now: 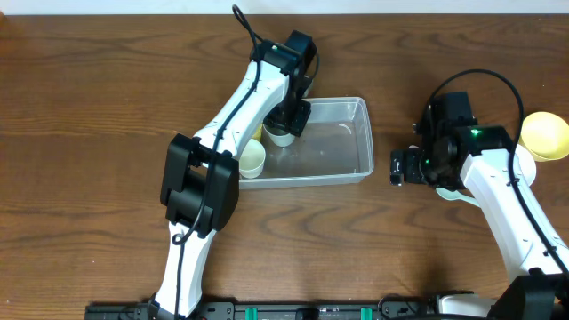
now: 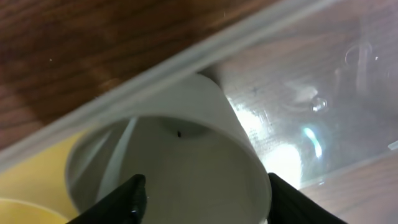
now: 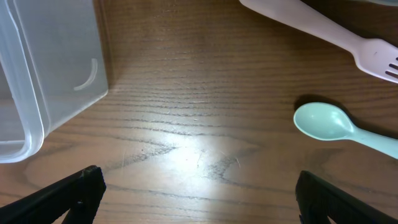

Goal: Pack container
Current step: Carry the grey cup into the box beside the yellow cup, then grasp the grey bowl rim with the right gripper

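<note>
Surface (image 1: 107, 107): brown wood grain, carries everything.

Container (image 1: 342, 147): clear tub, directly under the left fingers (image 2: 134, 198) and just left of the right fingers (image 3: 78, 193). Its near corner shows at the left edge of the right wrist view. Most of its floor is bare.

Yellow bowl (image 1: 544, 133): well right of the right fingers, outside the tub.

White cup (image 2: 224, 124): inside the tub, under the left fingers and close to the rim. The fingers stand apart, one over the cup's mouth and one past its outer wall. I cannot tell whether they press on it.

Yellow cup (image 1: 252, 158): just beside the white cup, at the tub end away from the right fingers. Looks to be inside the tub, but I'm not sure.

Pink fork (image 3: 323, 31) and teal spoon (image 3: 326, 121): on bare wood ahead and to the right of the right fingers. Those fingers are spread wide over empty grain, holding nothing.

Step, my read: packing is partly done, with the white cup being seated in the tub. Next I'd confirm the cup sits flat, then lift the left fingers straight up clear of the rim. The right side has a short reach to the spoon, which calls for a low, flat pinch on the thin handle.

Writing: no brand, label or lettering is legible anywhere.
</note>
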`<state>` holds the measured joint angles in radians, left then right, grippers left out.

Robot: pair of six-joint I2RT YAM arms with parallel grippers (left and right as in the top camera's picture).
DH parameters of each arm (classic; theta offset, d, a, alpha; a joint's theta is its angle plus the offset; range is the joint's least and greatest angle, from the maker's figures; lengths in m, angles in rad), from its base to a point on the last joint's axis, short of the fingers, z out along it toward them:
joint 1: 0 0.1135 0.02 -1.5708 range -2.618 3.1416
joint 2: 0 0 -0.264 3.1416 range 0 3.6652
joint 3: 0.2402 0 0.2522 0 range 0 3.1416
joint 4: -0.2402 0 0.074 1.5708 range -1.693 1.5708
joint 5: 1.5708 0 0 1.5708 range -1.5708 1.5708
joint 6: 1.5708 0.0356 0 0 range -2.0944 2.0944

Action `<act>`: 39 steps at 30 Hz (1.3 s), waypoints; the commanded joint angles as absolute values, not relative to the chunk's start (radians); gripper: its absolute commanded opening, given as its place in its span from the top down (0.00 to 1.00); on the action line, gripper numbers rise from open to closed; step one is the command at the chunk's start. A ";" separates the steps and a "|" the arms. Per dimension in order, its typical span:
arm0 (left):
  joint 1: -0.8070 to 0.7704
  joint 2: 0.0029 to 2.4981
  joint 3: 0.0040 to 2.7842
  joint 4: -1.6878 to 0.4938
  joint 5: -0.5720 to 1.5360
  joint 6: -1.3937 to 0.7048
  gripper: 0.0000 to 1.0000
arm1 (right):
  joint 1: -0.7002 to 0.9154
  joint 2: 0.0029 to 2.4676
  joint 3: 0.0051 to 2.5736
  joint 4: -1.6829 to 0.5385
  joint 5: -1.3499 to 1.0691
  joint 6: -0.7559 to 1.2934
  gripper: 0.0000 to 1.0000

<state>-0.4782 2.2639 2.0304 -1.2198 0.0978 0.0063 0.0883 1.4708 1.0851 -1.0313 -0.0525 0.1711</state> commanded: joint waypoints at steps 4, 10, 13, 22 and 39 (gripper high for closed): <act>-0.480 2.072 2.046 -1.221 0.070 0.015 0.31 | 0.099 1.474 1.100 -1.030 -0.049 0.155 0.01; -0.466 1.837 2.046 -1.225 -0.066 0.015 0.21 | 0.099 1.474 1.101 -1.019 -0.049 0.155 0.01; -0.420 1.735 2.046 -1.265 -0.072 0.010 0.21 | 0.099 1.468 1.114 -1.015 -0.049 0.156 0.01; -0.112 1.583 2.043 -1.407 0.013 -0.097 0.13 | 0.084 1.474 1.490 -1.104 0.125 0.136 0.08; 0.080 1.567 1.593 -1.221 0.136 -0.080 0.12 | -0.025 1.892 1.619 -1.060 0.134 0.020 0.04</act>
